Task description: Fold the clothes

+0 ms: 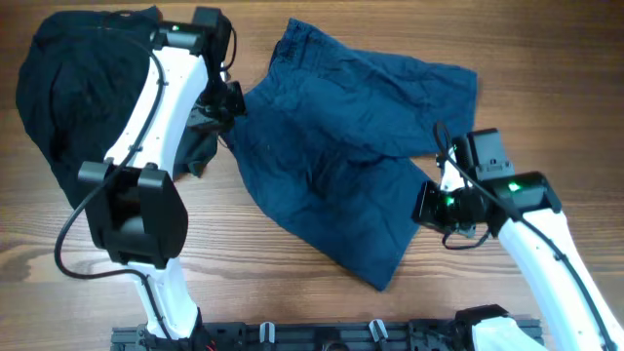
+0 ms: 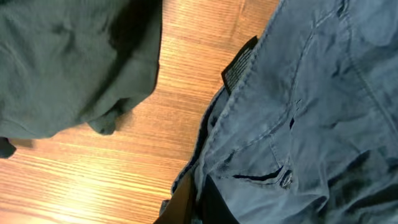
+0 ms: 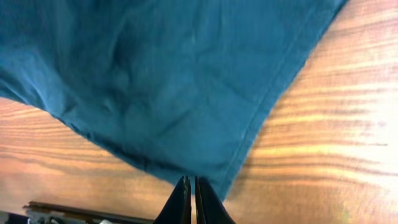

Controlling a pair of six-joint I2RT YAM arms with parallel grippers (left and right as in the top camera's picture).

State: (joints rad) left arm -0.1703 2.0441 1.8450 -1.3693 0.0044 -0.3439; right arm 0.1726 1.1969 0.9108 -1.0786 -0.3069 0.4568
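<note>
The left arm's white links cover the inner side of the heap of black wrinkled cloth (image 1: 68, 88) in the table's far-left corner, and in the left wrist view that heap (image 2: 68, 56) runs off the top and left of the frame. The right arm hides a little of the leg hem of the navy-blue woven shorts (image 1: 341, 146), which lie spread and creased across the middle of the brown wood-grain table (image 1: 546, 58), waistband toward the far edge, legs toward the near and right edges. The left gripper (image 1: 226, 109) sits at the waistband's left end, closed on its edge; up close (image 2: 196, 208) the cloth runs down into the jaws, with a small metal button (image 2: 285, 180) and a black sewn label (image 2: 239, 65) nearby. The right gripper (image 1: 421, 205) is at the hem of the near leg, closed tight (image 3: 191, 196) with its tips touching the hem; whether cloth is caught between them cannot be made out. Nothing of the room beyond the table shows.
</note>
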